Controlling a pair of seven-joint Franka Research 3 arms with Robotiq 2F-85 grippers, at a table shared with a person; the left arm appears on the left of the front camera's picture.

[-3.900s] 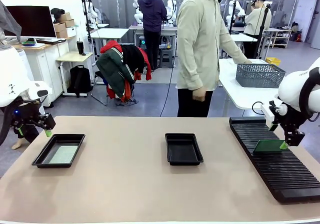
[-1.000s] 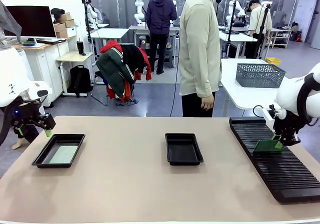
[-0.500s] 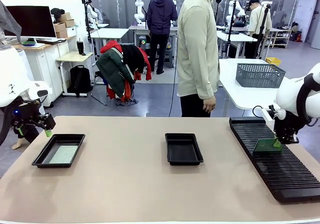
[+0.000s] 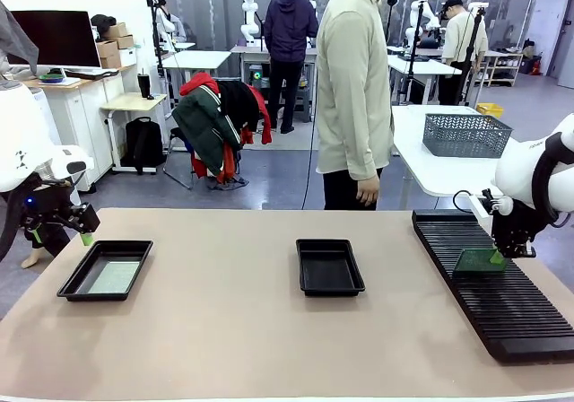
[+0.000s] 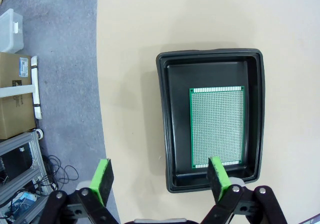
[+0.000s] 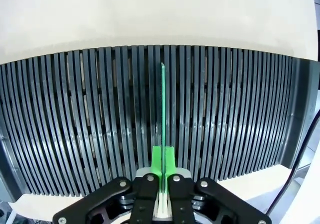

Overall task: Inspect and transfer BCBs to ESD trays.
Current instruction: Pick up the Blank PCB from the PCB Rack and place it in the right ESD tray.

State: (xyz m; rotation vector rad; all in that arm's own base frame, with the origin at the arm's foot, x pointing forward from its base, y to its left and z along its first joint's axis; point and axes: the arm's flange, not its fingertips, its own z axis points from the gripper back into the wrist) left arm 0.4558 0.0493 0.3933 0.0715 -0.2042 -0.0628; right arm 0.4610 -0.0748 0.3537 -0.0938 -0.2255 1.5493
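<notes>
One green BCB (image 4: 480, 261) stands on edge in the long black slotted rack (image 4: 502, 308) at the right, and my right gripper (image 4: 496, 255) is shut on its top edge. The right wrist view shows that BCB (image 6: 163, 109) edge-on between the green pads (image 6: 157, 160), set in a slot. A second BCB (image 5: 217, 125) lies flat in the left ESD tray (image 5: 170, 134), also seen at the table's left (image 4: 106, 270). My left gripper (image 5: 160, 178) hovers open above that tray's near rim (image 4: 82, 238). The middle ESD tray (image 4: 329, 266) holds nothing.
A person in a beige shirt (image 4: 352, 88) stands at the far side behind the middle tray. A grey wire mesh basket (image 4: 465, 135) sits on a white table behind the rack. The table's left edge drops to the floor beside the left tray.
The right gripper has closed on the board's top edge and the board now stands more upright in the rack. The person has stepped slightly left. The left arm has not moved.
</notes>
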